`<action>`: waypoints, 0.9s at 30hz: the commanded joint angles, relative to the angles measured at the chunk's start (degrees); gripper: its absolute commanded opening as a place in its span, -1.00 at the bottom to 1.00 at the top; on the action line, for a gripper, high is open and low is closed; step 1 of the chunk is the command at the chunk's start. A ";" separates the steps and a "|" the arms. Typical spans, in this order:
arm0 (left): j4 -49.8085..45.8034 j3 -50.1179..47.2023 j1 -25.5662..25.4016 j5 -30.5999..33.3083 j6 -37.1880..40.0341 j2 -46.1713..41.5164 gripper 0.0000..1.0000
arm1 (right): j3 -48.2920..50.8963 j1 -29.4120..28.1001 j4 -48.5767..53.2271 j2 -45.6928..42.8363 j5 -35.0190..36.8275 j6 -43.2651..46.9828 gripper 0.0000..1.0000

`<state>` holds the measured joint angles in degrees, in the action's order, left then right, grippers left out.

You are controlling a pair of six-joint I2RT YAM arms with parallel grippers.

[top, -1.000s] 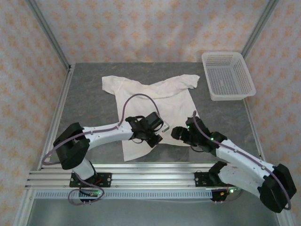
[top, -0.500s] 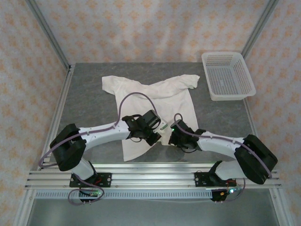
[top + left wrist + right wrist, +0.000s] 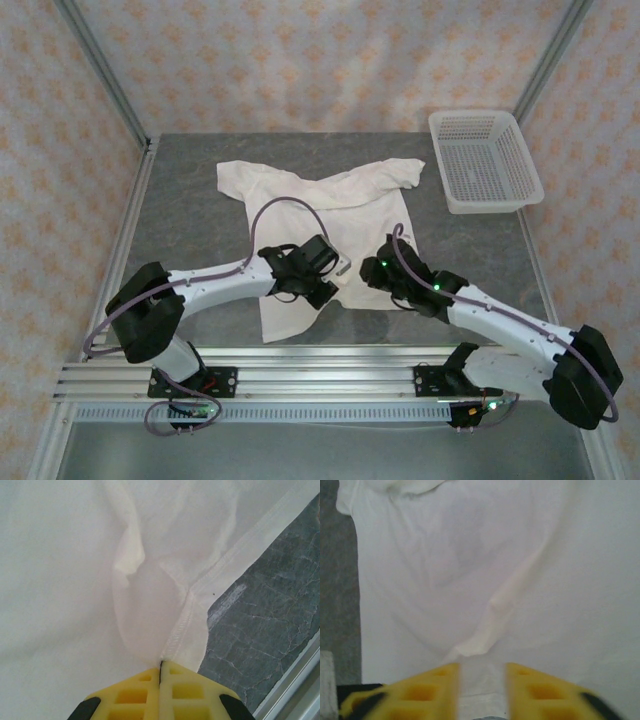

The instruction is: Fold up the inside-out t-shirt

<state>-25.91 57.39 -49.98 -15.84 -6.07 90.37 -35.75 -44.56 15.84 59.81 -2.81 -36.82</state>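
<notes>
Seen from above, the inside-out t-shirt (image 3: pixel 335 205) lies spread on the grey desk (image 3: pixel 185 230) with its sleeves far and its hem near. A white mesh basket (image 3: pixel 486 206) sits well apart at the far right corner, and both arms reach inward, low and bent, bringing the left hand (image 3: pixel 338 270) and right hand (image 3: pixel 368 272) near each other over the shirt. The left wrist view adds that the left hand's (image 3: pixel 160 669) yellow fingers are pressed together on the stitched hem, the cloth puckering from the pinch, while the right wrist view shows the right hand (image 3: pixel 482 677) parted and blurred, with shirt cloth in the gap.
</notes>
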 commanded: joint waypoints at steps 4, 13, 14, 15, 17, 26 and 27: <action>-0.03 0.98 2.40 -1.32 -0.10 0.05 -0.65 | 9.20 -1.89 -15.08 0.39 -5.58 16.16 0.13; 4.55 -1.33 2.65 -8.69 -2.11 1.16 -0.68 | 12.58 -4.48 -19.97 3.03 -4.64 16.28 0.13; 5.03 -1.44 2.62 -10.45 -2.02 1.50 -0.64 | 12.53 -4.45 -19.27 2.88 -4.74 16.27 0.13; 5.40 -1.68 2.63 -11.61 -2.21 1.77 -0.56 | 12.68 -4.49 -18.76 2.46 -4.55 16.17 0.13; 5.31 -2.22 2.61 -9.78 -2.68 2.04 -0.39 | 13.35 -4.43 -18.32 1.30 -4.30 16.03 0.14; 3.34 -0.95 2.60 -1.04 -3.66 6.25 -0.38 | 14.76 -4.49 -16.49 -2.33 -1.10 14.70 0.14; 3.78 -1.05 2.57 -1.29 -3.81 6.63 -0.47 | 14.66 -4.49 -15.90 -2.33 -0.63 14.49 0.14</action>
<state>-22.26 56.03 -47.51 -19.03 -9.06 95.94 -21.91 -48.77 -1.76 58.26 -6.44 -21.78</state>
